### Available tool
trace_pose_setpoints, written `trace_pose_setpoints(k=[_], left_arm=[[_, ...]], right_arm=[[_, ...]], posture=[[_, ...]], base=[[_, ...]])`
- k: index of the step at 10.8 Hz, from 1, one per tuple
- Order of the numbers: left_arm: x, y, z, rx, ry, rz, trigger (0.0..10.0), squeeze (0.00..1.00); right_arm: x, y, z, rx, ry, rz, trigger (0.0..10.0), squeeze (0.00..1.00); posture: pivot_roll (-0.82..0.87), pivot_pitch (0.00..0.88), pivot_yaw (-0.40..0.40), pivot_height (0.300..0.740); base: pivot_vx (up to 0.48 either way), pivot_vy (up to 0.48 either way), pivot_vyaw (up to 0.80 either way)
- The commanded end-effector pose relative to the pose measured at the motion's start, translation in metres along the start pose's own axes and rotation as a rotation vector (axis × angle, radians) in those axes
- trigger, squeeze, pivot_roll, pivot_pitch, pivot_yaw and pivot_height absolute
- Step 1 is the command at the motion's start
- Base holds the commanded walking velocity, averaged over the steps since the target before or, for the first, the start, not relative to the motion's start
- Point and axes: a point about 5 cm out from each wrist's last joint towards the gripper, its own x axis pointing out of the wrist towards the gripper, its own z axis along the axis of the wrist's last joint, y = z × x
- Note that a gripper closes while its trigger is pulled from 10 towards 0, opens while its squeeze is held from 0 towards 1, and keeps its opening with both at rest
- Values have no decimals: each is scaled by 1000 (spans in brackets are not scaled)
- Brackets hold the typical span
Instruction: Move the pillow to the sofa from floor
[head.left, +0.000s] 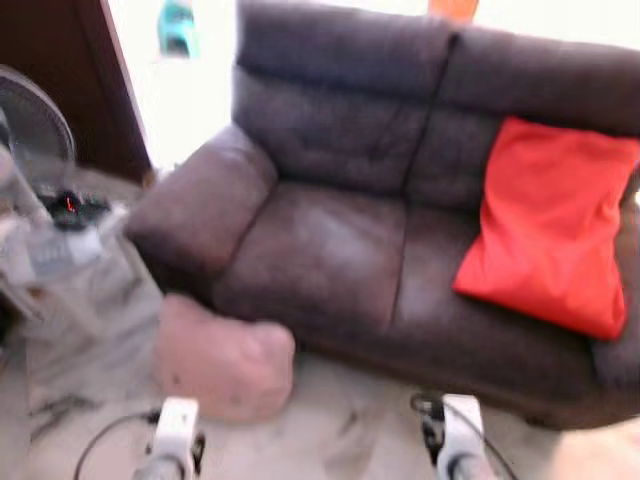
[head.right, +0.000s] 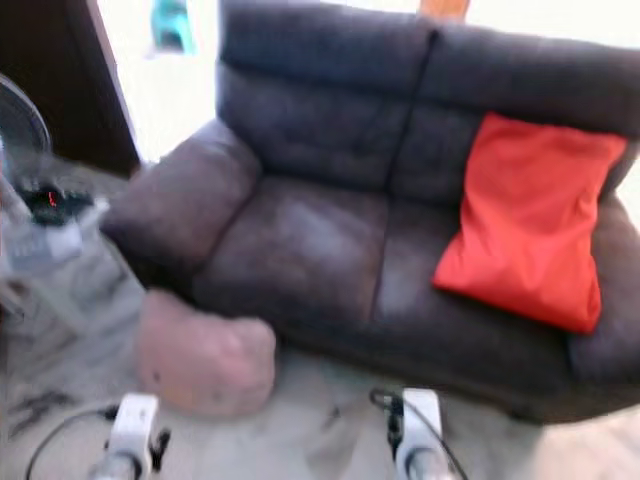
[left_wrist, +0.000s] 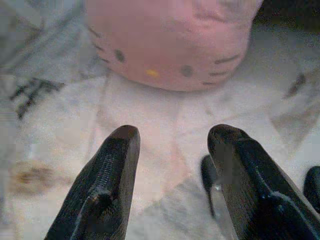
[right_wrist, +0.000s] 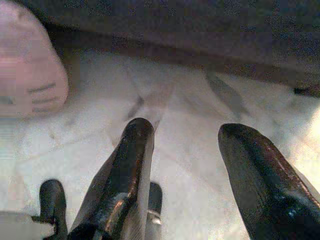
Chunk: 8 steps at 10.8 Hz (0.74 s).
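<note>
Silver-white arms with black cables; black, ribbed, taper-fingered left hand.

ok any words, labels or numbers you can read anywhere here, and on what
None: no readable text in any view.
pink pillow: a printed cat face (eyes, yellow nose, whiskers), no lettering.
device by the fan: a small red glow, too blurred to read as digits.
red cushion and sofa: plain.

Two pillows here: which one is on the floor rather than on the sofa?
The pink pillow, lying on the marble floor against the sofa's front by the left armrest. The red pillow leans on the sofa's right seat.
</note>
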Motion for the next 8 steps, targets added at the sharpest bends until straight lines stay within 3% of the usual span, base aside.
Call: trace_pose_setpoints(k=[1,4,6,8], left_arm=[[-2,-6,-7,10,33,-27,10000,0],[-2,-6,-6,17,17,0,10000,0],[3,-4,11,-79,-46,39,10000,0],[7,-14,23,-37,-69,-6,10000,0]], right_arm=[[-1,-3,-5,-2,18,-9,10000,0],[-2,-8,-9,-8,38,-3,10000,0],[-2,-6,-10,-3,47,3,10000,0],[-1,-2,-6,-6,41,21,10000,0]], posture=[[91,0,-66,740],[97,0,-68,740],[99,0,-65,740],[91,0,-62,740]], base=[[0,360,0],[0,356,0],[0,360,0],[0,356,0]])
